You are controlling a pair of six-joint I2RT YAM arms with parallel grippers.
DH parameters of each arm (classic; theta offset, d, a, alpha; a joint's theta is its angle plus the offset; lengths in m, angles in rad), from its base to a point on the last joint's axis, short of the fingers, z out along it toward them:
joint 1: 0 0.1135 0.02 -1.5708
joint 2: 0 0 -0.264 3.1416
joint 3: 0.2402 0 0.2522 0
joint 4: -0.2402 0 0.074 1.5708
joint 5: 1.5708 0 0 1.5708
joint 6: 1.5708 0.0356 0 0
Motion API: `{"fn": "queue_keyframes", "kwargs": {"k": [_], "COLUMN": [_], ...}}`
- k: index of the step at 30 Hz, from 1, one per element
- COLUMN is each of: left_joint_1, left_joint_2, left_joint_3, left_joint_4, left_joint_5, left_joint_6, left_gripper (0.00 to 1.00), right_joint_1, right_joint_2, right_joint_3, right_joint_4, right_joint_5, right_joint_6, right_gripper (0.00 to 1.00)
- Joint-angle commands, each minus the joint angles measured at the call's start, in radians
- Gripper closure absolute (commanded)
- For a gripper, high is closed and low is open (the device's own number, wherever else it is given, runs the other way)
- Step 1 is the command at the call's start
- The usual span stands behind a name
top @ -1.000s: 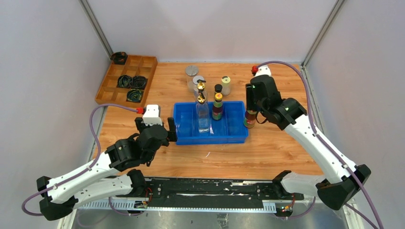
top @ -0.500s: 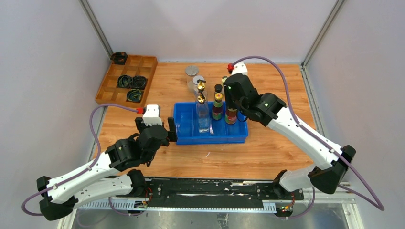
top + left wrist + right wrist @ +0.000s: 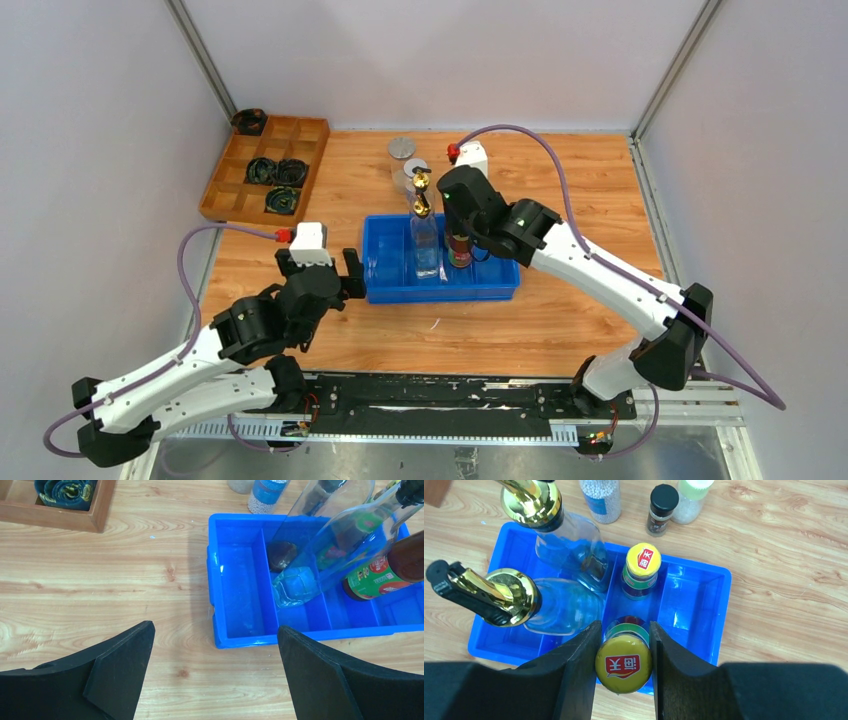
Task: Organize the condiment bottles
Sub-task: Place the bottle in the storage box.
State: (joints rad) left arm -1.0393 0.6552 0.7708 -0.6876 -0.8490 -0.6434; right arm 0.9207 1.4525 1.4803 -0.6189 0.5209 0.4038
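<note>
My right gripper (image 3: pixel 624 650) is shut on the yellow cap of a dark sauce bottle (image 3: pixel 623 664), holding it upright over a front middle compartment of the blue bin (image 3: pixel 694 605). From above this gripper (image 3: pixel 460 238) is over the bin's middle. A second yellow-capped sauce bottle (image 3: pixel 643 565) stands in the compartment behind. Two clear gold-spouted bottles (image 3: pixel 569 545) (image 3: pixel 559 605) stand in the bin's left part. A bead-filled jar (image 3: pixel 601 500), a black-capped bottle (image 3: pixel 660 510) and a cream-lidded jar (image 3: pixel 691 497) stand on the table behind the bin. My left gripper (image 3: pixel 215 632) is open and empty, by the bin's left end.
A wooden divided tray (image 3: pixel 225 180) holding dark rolled-up cloths sits at the back left. Two silver-lidded jars (image 3: pixel 402 148) (image 3: pixel 413 170) stand behind the bin. Grey walls close in both sides and the back. The bin's right compartments (image 3: pixel 689 615) hold nothing.
My right gripper carried the sauce bottle leftward from outside the bin's right end to a middle compartment. The left arm drew back slightly, still open.
</note>
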Motion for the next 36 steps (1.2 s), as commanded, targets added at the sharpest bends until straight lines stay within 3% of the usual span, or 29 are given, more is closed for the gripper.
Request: {"fn": "queue_keyframes", "kwargs": {"k": [1,36], "left_joint_1": [-0.001,-0.002], "left_joint_2": [-0.026,-0.029], "left_joint_3": [-0.018,-0.034], "left_joint_4": [-0.007,-0.009], "left_joint_5": [-0.018,-0.019], "left_joint_6": [-0.015,-0.016], "left_gripper": [0.0,0.0], "right_joint_1": [0.013,-0.005], "right_joint_2": [-0.005,0.032], "right_joint_3": [-0.001,-0.263], "right_joint_4": [0.108,0.379], "right_joint_5": [0.068,0.094], "right_joint_6": [0.032,0.026], "right_gripper": [0.73,0.71]}}
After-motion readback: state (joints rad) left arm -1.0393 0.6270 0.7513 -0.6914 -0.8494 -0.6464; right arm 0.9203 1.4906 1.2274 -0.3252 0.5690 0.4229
